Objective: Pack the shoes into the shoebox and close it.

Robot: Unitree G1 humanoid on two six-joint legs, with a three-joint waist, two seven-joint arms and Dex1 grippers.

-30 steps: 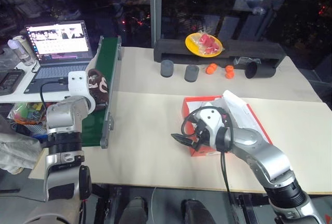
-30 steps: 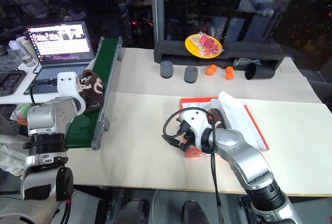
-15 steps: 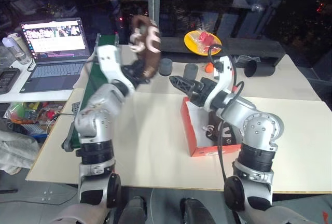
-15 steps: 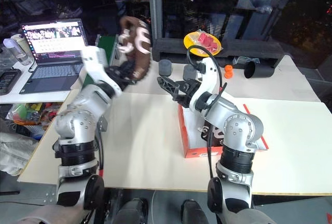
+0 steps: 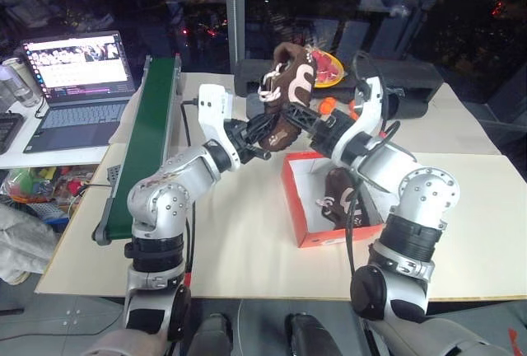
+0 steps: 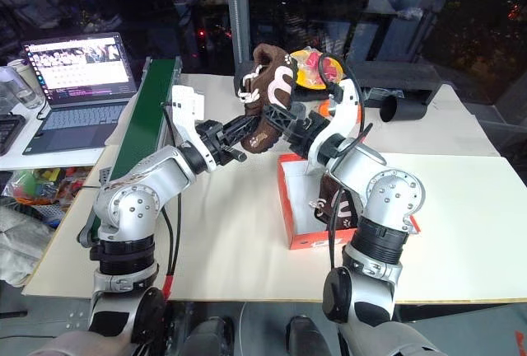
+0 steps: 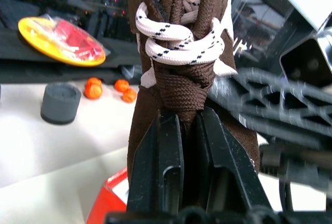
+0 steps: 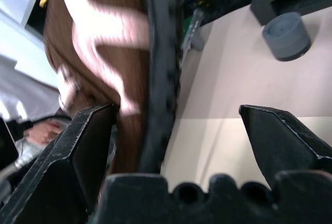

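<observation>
A dark brown shoe (image 5: 286, 84) with white laces and cream markings hangs in the air above the table, toe down. My left gripper (image 5: 272, 125) is shut on its lower end; in the left wrist view the fingers (image 7: 166, 156) pinch the brown fabric. My right gripper (image 5: 292, 113) comes at the same shoe from the other side and is open, with the shoe's sole (image 8: 155, 68) between its fingers close to one of them. Just below stands the red-orange shoebox (image 5: 293, 208), open, with the other shoe (image 5: 336, 199) inside it.
A green conveyor belt (image 5: 152, 129) runs along the table's left side, with a laptop (image 5: 78, 67) beyond it. At the back are a yellow plate (image 7: 59, 40) of red items, a grey cylinder (image 7: 61, 102), small orange balls (image 7: 122, 86) and a black cup (image 5: 408, 105).
My left gripper carried the shoe from the conveyor up and right to above the box. My right gripper rose from the box to meet it. The camera view shifted too.
</observation>
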